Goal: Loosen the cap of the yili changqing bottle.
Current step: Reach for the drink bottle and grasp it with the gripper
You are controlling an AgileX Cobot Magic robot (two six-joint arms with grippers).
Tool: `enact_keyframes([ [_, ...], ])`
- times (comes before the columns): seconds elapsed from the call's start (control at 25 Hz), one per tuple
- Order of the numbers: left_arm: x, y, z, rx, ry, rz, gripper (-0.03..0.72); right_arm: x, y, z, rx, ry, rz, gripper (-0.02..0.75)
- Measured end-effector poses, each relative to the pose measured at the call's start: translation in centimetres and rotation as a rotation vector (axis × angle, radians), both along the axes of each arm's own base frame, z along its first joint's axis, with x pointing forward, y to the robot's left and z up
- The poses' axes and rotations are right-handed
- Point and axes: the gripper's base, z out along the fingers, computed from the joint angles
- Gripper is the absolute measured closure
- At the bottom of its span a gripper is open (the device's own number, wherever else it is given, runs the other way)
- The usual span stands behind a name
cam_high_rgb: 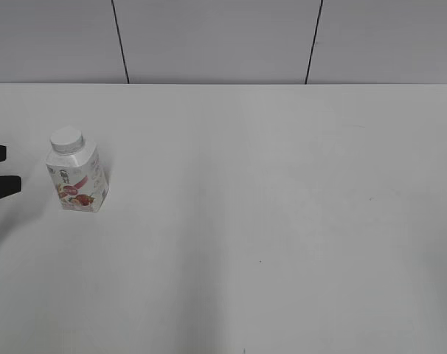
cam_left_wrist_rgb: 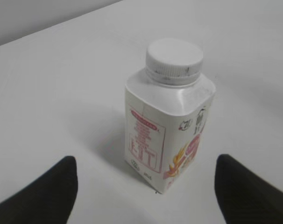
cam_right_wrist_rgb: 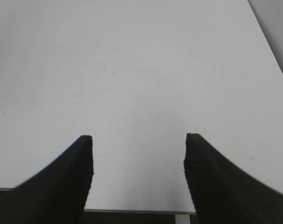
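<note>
The yili changqing bottle (cam_high_rgb: 79,181) stands upright on the white table at the left, white with pink-red strawberry graphics. Its white ribbed cap (cam_high_rgb: 66,139) sits on the neck. In the left wrist view the bottle (cam_left_wrist_rgb: 167,135) and cap (cam_left_wrist_rgb: 174,59) stand just ahead of the fingers. My left gripper (cam_high_rgb: 1,171) is open and empty, just left of the bottle and apart from it; it also shows in the left wrist view (cam_left_wrist_rgb: 146,179). My right gripper (cam_right_wrist_rgb: 137,140) is open and empty over bare table; it does not show in the exterior view.
The white table (cam_high_rgb: 282,221) fills the view, with a grey panelled wall (cam_high_rgb: 216,40) behind its far edge. The right wrist view shows the table's edge (cam_right_wrist_rgb: 132,211) below the fingers.
</note>
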Motion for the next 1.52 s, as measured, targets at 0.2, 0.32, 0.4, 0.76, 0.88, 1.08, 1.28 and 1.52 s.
enact_keyframes([
  [0.2, 0.0, 0.0, -0.4, 0.022, -0.034, -0.024, 0.137, 0.0, 0.0, 0.0, 0.0, 0.0, 0.0, 0.246],
  [0.32, 0.1, 0.0, -1.4, 0.015, -0.029, -0.036, 0.136, 0.0, 0.0, 0.0, 0.0, 0.0, 0.0, 0.246],
  [0.4, 0.5, 0.0, -2.3, 0.005, -0.011, -0.046, 0.114, 0.0, 0.0, 0.0, 0.0, 0.0, 0.0, 0.246],
  [0.76, 3.4, -1.8, -3.9, 0.008, -0.004, -0.148, 0.02, 0.0, 0.0, 0.0, 0.0, 0.0, 0.0, 0.246],
  [0.88, 4.6, -2.3, -4.1, 0.008, 0.0, -0.173, 0.017, 0.0, 0.0, 0.0, 0.0, 0.0, 0.0, 0.246],
  [1.08, 6.4, -3.6, -4.8, 0.01, 0.009, -0.224, 0.017, 0.0, 0.0, 0.0, 0.0, 0.0, 0.0, 0.246],
  [1.28, 7.3, -5.3, -5.1, 0.012, 0.008, -0.279, 0.017, 0.0, 0.0, 0.0, 0.0, 0.0, 0.0, 0.246],
  [1.52, 7.5, -7.2, -6.1, 0.004, 0.032, -0.333, 0.029, 0.0, 0.0, 0.0, 0.0, 0.0, 0.0, 0.246],
])
